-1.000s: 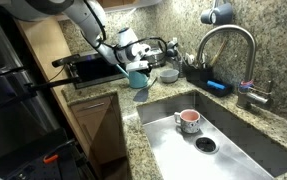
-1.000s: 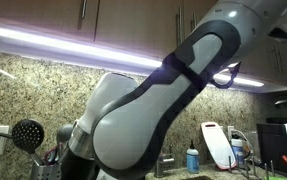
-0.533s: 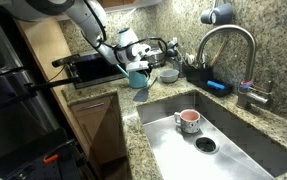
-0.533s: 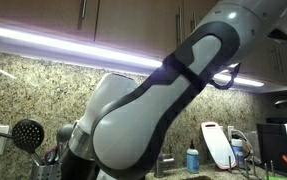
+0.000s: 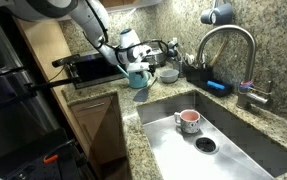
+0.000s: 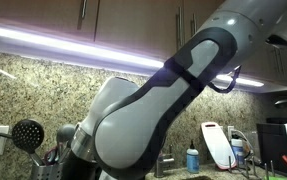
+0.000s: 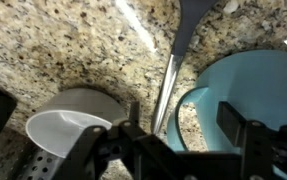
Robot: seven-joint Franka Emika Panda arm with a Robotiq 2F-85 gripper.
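Speckled granite counter [image 7: 63, 50] holds a round teal cup [image 7: 258, 90] beneath parted gripper [image 7: 183, 130].

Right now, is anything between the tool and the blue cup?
Nothing visible does. In the wrist view the tool sits at the rim of the blue cup; a long utensil runs beside it, toward the grey cup.
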